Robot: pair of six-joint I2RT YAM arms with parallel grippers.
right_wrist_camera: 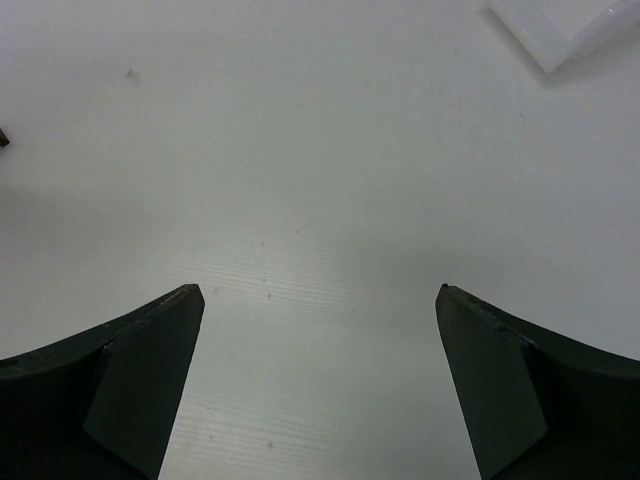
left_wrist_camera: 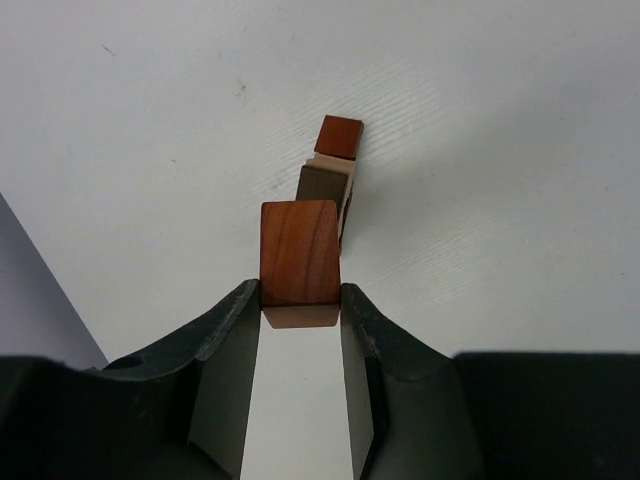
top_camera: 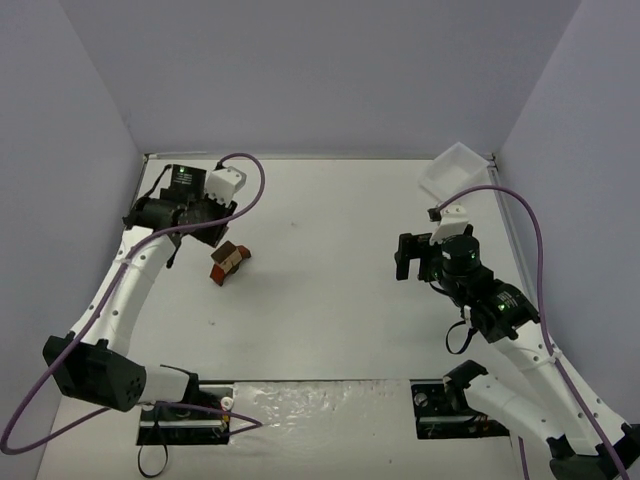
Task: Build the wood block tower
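Gripping a reddish-brown wood block [left_wrist_camera: 299,252] at their very tips, the left jaws are clenched on its two side faces. The grain runs upright on the face turned to the wrist camera. Whether this block rests on the tabletop [top_camera: 330,300] or hangs just above it cannot be told.

Just beyond it stands the tower [top_camera: 229,262], on the left half of the tabletop. From the left wrist view it shows a dark grey-brown block [left_wrist_camera: 322,185] nearest, a pale tan block [left_wrist_camera: 335,165] behind that, and a red-brown block [left_wrist_camera: 339,137] farthest. The three are pressed together in an uneven line. The held block sits close in front of the dark one, but contact cannot be made out.

The right jaws are released, spread wide over bare tabletop on the right side, well apart from the tower. A white tray [top_camera: 455,170] lies tilted at the far right corner.
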